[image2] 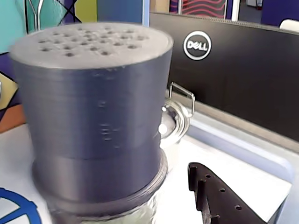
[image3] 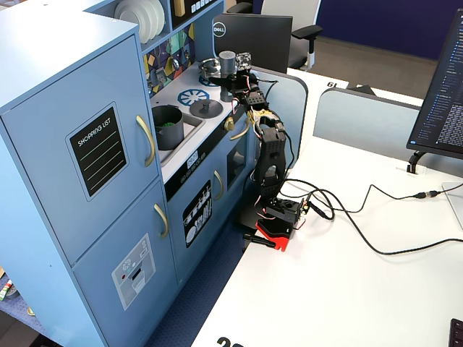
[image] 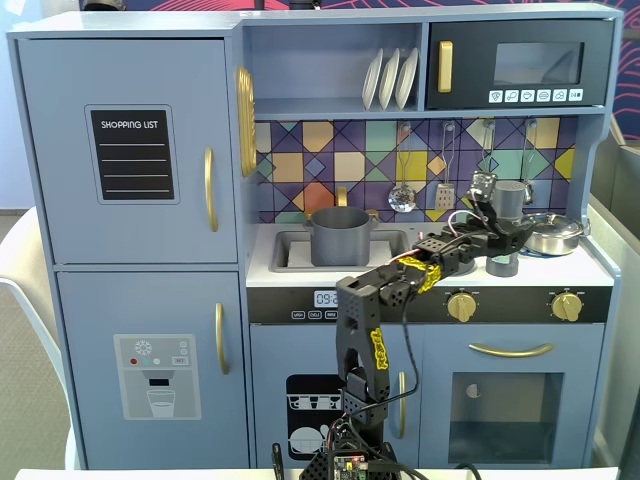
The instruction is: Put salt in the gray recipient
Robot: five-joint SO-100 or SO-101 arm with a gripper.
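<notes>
The salt stands upright on the right side of the stove top, its lighter cap showing above my gripper. In the wrist view the salt fills the left and middle, very close, with holes in its cap. One black finger shows at the lower right, a clear gap away from the shaker; the other finger is hidden. The jaws stand open around the shaker's middle. The gray recipient sits in the sink to the left, also seen in a fixed view.
A shiny steel pan sits just right of the shaker, its handle close behind it in the wrist view. A flat gray lid with a knob lies between sink and burner. Utensils hang on the back wall.
</notes>
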